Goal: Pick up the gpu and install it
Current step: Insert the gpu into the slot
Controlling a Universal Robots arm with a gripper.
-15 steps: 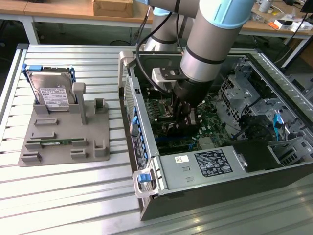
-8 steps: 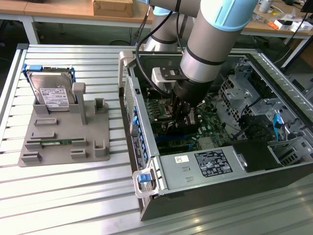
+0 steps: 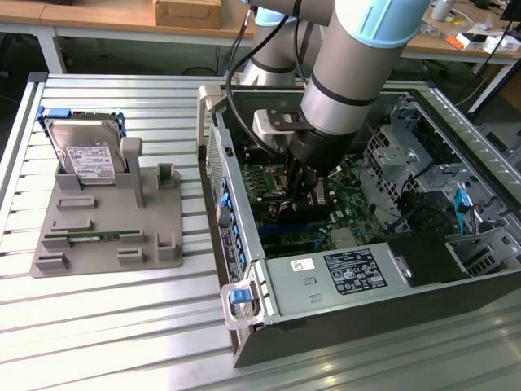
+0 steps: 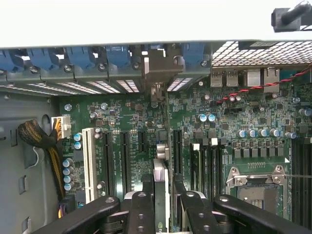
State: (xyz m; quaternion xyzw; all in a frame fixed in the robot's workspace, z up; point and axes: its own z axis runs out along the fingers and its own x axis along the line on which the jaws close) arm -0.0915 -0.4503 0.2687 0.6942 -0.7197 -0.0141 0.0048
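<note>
At the exterior view's left, a grey moulded holder tray (image 3: 106,236) is seen on the slatted metal table (image 3: 98,326), with a silver hard drive with a white label and blue frame (image 3: 85,151) standing in it and a narrow green memory stick (image 3: 85,236) lying in a low slot. To the right of that, the open grey computer case (image 3: 326,285) is entered by the arm, and the black two-fingered gripper (image 3: 305,183) is lowered over the green motherboard (image 3: 346,195).

In the wrist view the thin dark card with a silver metal end bracket, the gpu (image 4: 161,180), is seen edge-on and upright, clasped between the black fingers (image 4: 141,209) of the gripper (image 4: 163,209). It is held just above the long black expansion slots (image 4: 124,161) (whether its edge is already touching one cannot be told).

Misalignment is judged the main risk: if the card is tilted or offset, its contacts could be forced against the slot wall. The bracket could also be caught on the blue-clipped rear panel (image 4: 112,58), and slipping in the grip could be caused by downward pressure.
</note>
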